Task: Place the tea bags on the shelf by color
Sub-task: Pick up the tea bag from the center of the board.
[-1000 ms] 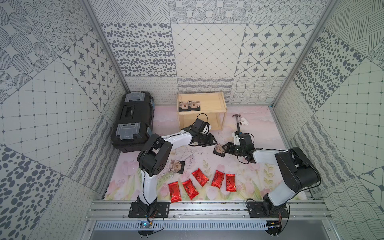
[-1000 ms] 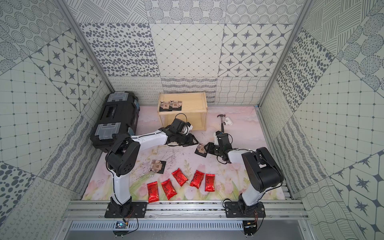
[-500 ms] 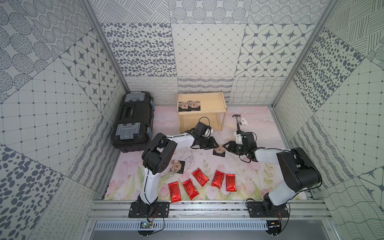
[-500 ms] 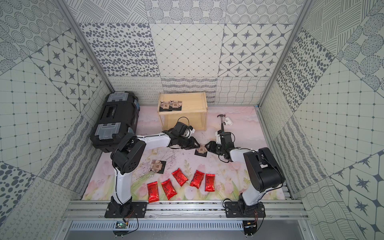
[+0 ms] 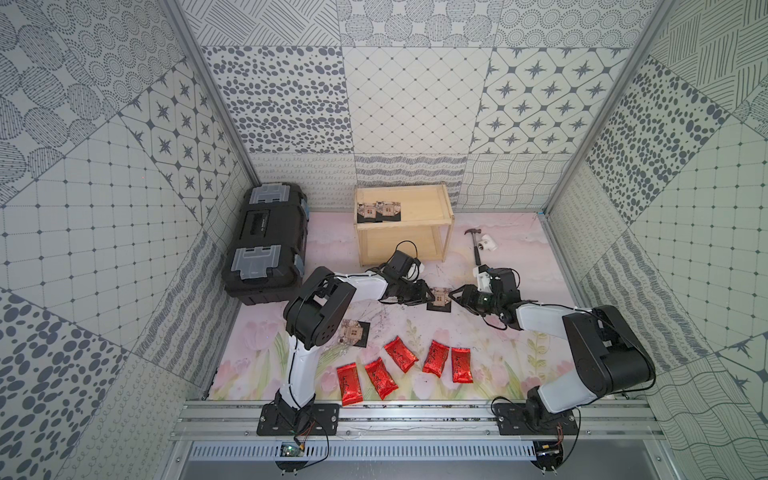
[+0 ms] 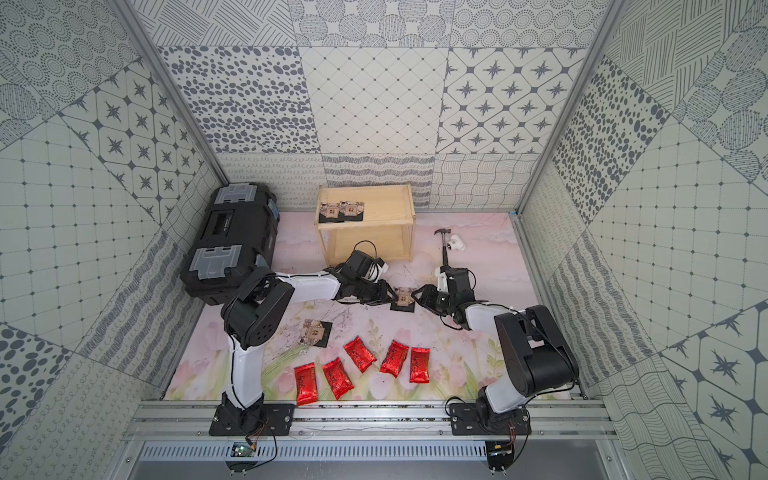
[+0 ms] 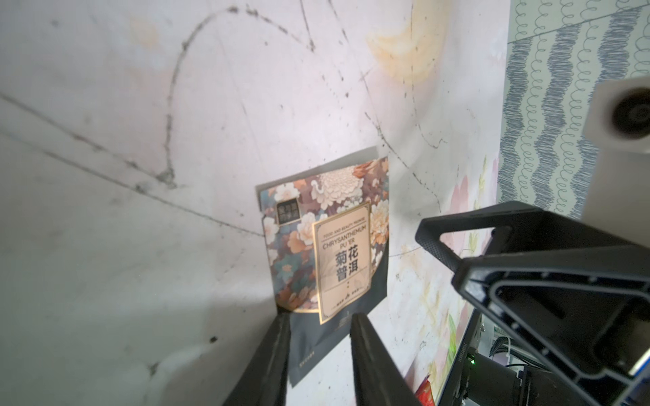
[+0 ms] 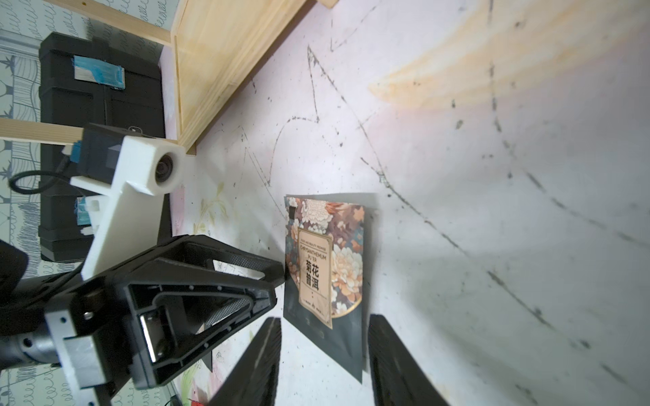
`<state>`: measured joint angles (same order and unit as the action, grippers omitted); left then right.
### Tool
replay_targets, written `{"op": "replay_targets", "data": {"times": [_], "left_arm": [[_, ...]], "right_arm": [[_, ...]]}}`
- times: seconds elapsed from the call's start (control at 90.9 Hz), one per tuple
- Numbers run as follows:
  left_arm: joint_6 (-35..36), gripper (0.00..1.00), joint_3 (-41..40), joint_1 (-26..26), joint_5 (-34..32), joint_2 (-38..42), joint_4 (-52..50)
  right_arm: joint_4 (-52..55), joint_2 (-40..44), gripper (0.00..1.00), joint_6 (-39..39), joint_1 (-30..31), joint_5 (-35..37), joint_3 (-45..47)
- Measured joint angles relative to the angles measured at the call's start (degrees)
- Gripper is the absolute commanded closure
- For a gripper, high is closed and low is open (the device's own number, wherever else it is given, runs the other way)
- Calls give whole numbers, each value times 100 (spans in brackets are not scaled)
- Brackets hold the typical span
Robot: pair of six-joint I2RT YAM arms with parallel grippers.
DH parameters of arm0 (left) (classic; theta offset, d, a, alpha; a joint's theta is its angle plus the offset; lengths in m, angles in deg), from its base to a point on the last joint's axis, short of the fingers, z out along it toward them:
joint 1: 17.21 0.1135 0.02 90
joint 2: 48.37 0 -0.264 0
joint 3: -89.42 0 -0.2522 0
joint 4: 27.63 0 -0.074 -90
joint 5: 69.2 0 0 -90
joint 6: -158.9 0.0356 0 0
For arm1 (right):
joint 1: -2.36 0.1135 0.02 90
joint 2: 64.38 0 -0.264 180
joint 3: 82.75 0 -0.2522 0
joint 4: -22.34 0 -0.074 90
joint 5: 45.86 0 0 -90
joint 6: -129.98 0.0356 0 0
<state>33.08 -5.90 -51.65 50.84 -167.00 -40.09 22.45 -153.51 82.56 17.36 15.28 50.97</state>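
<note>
Left wrist view: left fingers (image 7: pixel 271 358) astride black floral sachet (image 7: pixel 330 239) near pale wooden shelf (image 5: pixel 424 210), clamp unclear; right fingers (image 8: pixel 262 355) apart, likely bracing.

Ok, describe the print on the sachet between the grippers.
Sachet: flowers, beige label, black base; left wrist view.

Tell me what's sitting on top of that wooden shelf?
Two black tea bags, side by side, at one end of the shelf; its top board hides most of the lower tier.
</note>
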Motion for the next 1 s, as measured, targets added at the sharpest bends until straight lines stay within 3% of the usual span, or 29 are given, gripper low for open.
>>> {"op": "replay_targets", "data": {"times": [0.77,1.001], "left_arm": [[-44,66,-133,0,28,15,278],[-42,66,-136,0,28,15,278]], "right_arm": [[-1792,-1231,59,1080,-284,-946,59],[-2057,-1338,75,1377,-247,-1027,59]]}}
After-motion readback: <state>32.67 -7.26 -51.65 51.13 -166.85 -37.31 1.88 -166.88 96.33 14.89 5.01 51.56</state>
